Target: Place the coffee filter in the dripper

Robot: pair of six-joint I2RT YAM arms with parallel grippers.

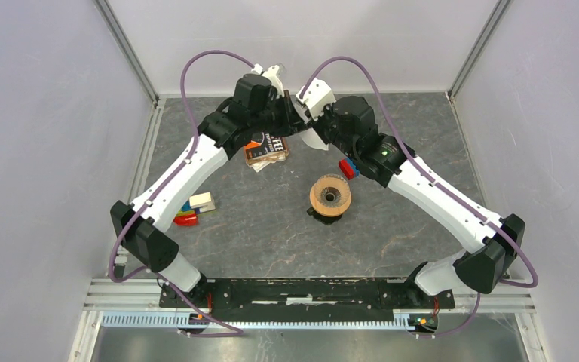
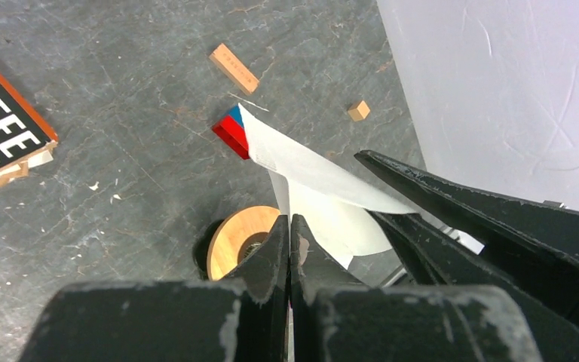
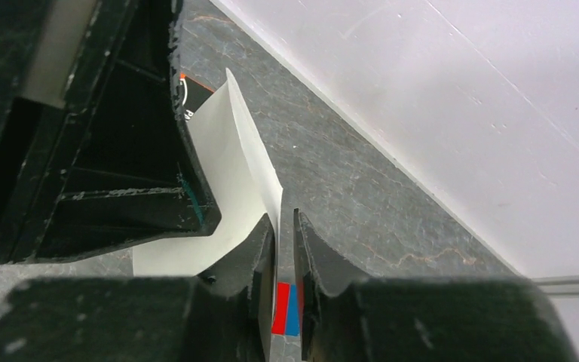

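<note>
**Up at the far end: held, not yet placed**

Both tools meet over the coffee filter (image 2: 324,181), raised above the table (image 1: 256,226). The right tool (image 3: 285,219) is closing on one edge. The left tool (image 2: 290,222), fingers (image 2: 275,241) pressed together, seems to clamp another, contact hidden. Next: carry it to the dripper (image 1: 330,196), well apart on open table. Back wall (image 1: 294,45) close behind.

L hand (image 2: 290,226), R hand (image 3: 285,226) tip-to-tip, L pinched shut, R still closing, arms fwd
</note>
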